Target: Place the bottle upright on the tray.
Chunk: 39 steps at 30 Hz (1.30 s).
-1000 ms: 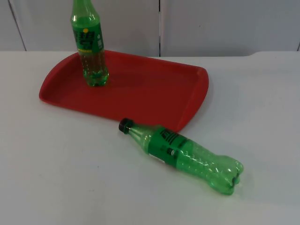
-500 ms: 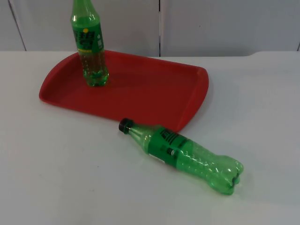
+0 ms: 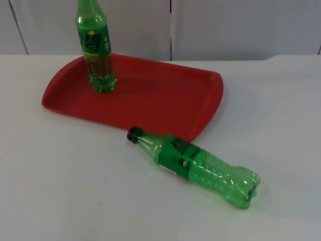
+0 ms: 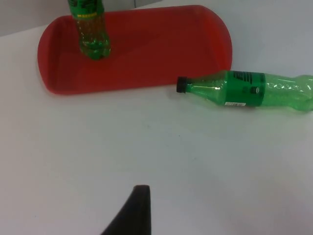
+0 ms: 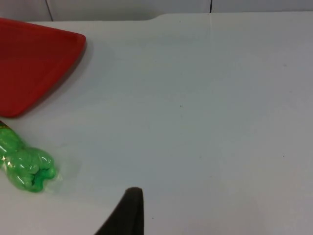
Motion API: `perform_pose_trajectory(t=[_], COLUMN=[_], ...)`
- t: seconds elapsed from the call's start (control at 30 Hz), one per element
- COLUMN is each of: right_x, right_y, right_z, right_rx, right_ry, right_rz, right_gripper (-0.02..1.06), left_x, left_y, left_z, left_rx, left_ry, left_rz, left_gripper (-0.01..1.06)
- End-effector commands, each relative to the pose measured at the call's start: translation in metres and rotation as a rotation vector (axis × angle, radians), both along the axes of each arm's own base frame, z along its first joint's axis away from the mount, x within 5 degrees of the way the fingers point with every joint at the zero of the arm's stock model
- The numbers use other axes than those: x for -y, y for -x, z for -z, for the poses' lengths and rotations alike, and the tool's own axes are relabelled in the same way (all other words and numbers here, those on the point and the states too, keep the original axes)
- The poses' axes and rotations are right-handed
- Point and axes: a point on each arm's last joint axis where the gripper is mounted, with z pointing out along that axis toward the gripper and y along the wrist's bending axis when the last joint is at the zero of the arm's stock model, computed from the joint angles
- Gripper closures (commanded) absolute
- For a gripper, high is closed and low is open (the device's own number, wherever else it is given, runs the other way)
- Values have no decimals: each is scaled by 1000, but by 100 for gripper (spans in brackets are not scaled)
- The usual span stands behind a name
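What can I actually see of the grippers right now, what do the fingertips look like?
Each wrist view shows one fingertip of its gripper. The left gripper's fingertip is matt black, a slim wedge narrowing to a blunt squared tip. The right gripper's fingertip looks alike: black, smooth, tapering, with a rounded-off end. No markings visible on either.

The white counter runs back to a grey partition wall. Two things lie directly on it — a red tray, set toward the far left side, and a green bottle with a black cap. The bottle lies on its side just in front of the tray's near right corner, cap pointing toward the tray, base toward the near right.
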Motion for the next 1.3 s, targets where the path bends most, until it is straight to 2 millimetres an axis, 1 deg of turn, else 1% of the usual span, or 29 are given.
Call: perform_pose_trajectory(t=[0.0,1.27], right_x=[0,0], right_y=[0,0], right_z=[0,0], right_rx=[9,5], right_ry=[1,3], right_rz=[6,7], right_gripper=[0,0], left_x=[1,1], left_y=[0,0], left_z=[1,1], left_rx=[2,3], left_ry=[10,9], left_rz=[10,9], left_gripper=[0,0])
